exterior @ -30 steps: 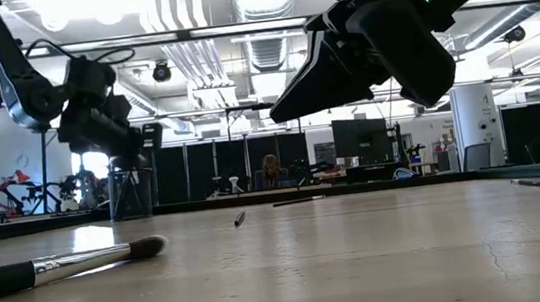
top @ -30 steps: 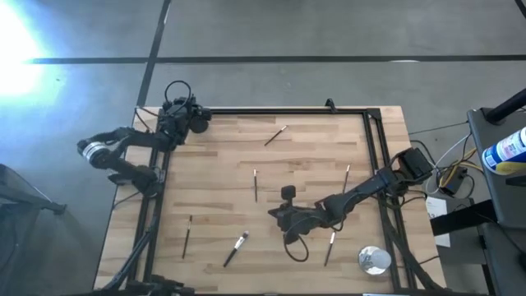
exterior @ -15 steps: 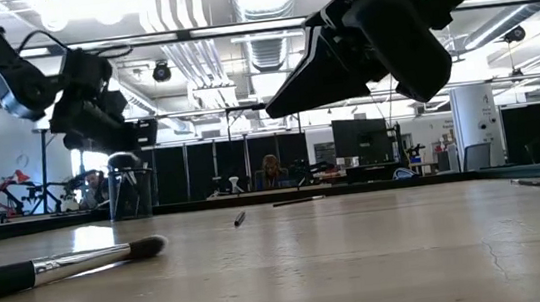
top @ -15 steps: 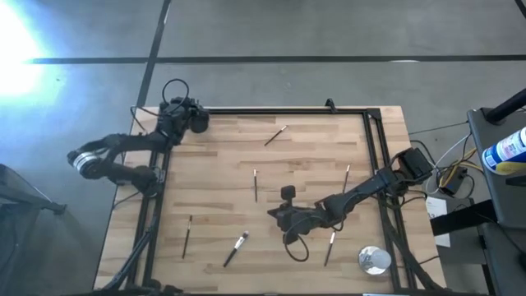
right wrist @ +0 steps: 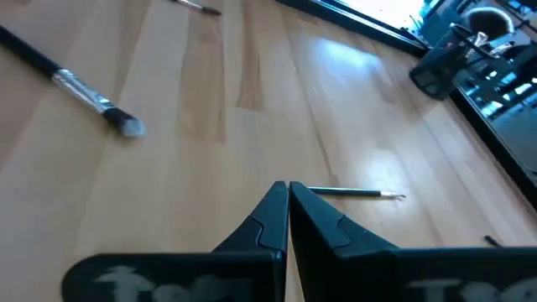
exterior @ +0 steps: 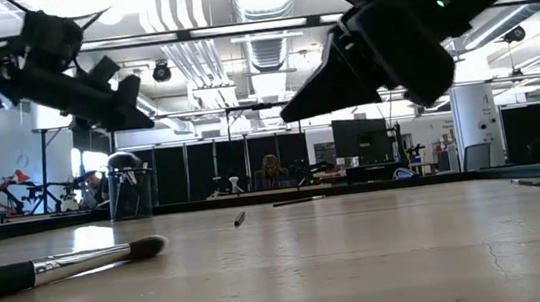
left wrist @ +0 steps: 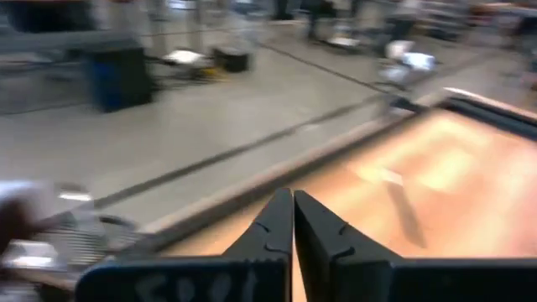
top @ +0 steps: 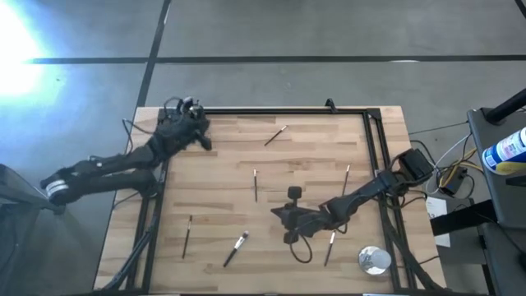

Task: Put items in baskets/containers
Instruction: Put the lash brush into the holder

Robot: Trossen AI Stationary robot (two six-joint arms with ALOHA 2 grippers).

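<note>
The black cup (exterior: 130, 191) stands at the table's far left corner with brush heads sticking out of its top. Several slim brushes lie flat on the wood: one near the far edge (top: 275, 136), one mid-table (top: 255, 185), one on the right (top: 346, 178), two at the near left (top: 187, 234), the second with a fluffy head (top: 237, 248), and one (top: 329, 247) beside my right arm. My left gripper (top: 204, 140) (left wrist: 292, 210) is shut and empty, in the air beside the cup. My right gripper (top: 275, 215) (right wrist: 288, 201) hovers shut and empty over mid-table, near a thin brush (right wrist: 348, 193).
A shiny silver round object (top: 374, 259) sits at the near right corner. A dark frame rail (top: 288, 110) runs along the far edge and down both sides. The right arm's cable loops on the wood (top: 300, 247). Bare wood lies between the scattered brushes.
My left arm has stretched out low toward the table's left. Its gripper has risen off the cup, drifted a little toward the table's middle and tipped from pointing down to nearly level. The cup has stayed in place. My right gripper has barely shifted.
</note>
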